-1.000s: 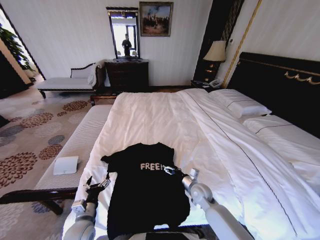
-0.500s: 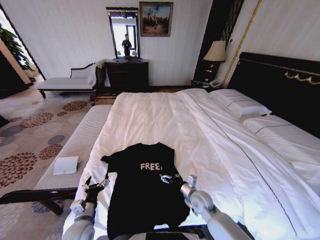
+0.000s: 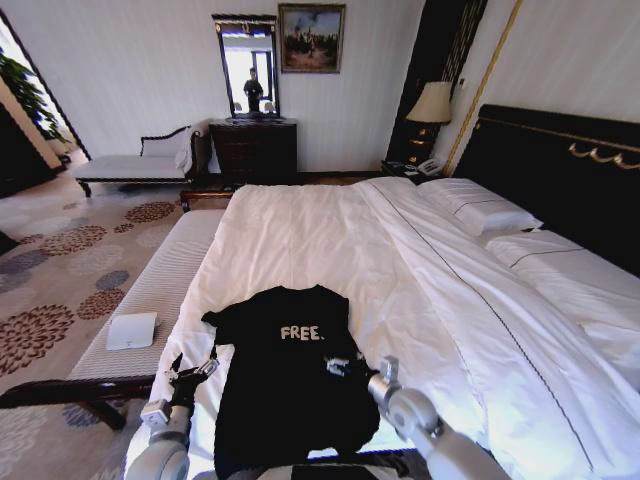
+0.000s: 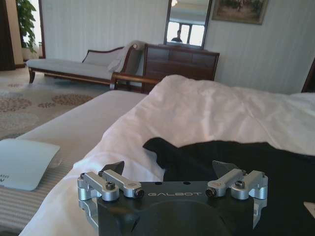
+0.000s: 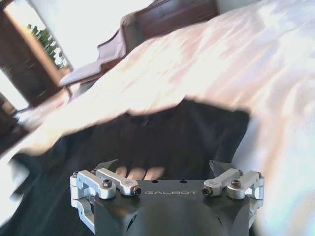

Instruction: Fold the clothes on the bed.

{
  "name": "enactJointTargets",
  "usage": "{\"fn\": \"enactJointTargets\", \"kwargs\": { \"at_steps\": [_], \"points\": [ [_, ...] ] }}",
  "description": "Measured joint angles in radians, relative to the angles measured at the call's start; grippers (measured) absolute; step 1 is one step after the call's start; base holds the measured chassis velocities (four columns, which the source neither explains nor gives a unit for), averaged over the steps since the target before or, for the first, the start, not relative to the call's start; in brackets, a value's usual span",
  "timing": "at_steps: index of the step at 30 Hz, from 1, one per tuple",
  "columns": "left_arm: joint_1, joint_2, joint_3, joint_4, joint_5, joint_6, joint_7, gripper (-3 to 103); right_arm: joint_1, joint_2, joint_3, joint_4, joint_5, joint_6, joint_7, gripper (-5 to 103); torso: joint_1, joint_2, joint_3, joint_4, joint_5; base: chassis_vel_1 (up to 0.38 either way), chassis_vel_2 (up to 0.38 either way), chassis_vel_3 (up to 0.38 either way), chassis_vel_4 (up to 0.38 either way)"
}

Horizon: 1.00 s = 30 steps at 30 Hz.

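While the black T-shirt (image 3: 290, 385) is lying at the near end of the bed (image 3: 330, 240), on the white duvet beside the edge facing the pale striped bench (image 3: 150, 290), the fold is looking, in my judgement, not yet begun: in the head view the garment is presenting spread out flat, with the left sleeve sticking out toward the bench side and the right sleeve showing at the right shoulder, that flank lying flat. The white "FREE" lettering (image 3: 301, 333) is facing up. What is remaining, as far as the pictures are showing, is both sleeves and flanks, and then the doubling of the length. The right gripper (image 3: 342, 366) is hovering near the right edge of the shirt, below and to the right of the lettering; in its wrist view its fingers (image 5: 110, 164) are standing wide apart with dark cloth visible between them, and they are gripping nothing; whether the tips are brushing the fabric cannot be told. The left gripper (image 3: 190, 372) is sitting at the shirt's left edge, near the bed's rim, its fingers (image 4: 114, 167) likewise spread wide and carrying nothing, with duvet and shirt hem lying beyond them.
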Motion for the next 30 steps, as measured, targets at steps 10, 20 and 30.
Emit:
{"fn": "enactJointTargets", "kwargs": {
  "at_steps": [10, 20, 30],
  "points": [
    [0.042, -0.005, -0.022, -0.024, 0.008, -0.002, 0.002, 100, 0.376, 0.101, -0.035, -0.389, 0.245, -0.061, 0.028, 100, 0.000, 0.000, 0.000, 0.0004, -0.0002, 0.000, 0.000, 0.000, 0.000],
    [0.049, -0.003, -0.036, -0.032, 0.010, -0.001, 0.002, 100, 0.464, 0.184, -0.024, -0.590, 0.257, -0.067, 0.027, 100, 0.000, 0.000, 0.000, 0.0004, -0.0002, 0.000, 0.000, 0.000, 0.000],
    [0.035, -0.008, -0.016, -0.030, 0.019, 0.004, 0.000, 100, 0.411, 0.197, 0.018, -0.633, 0.189, -0.009, 0.031, 100, 0.000, 0.000, 0.000, 0.0002, -0.0002, 0.000, 0.000, 0.000, 0.000]
  ]
}}
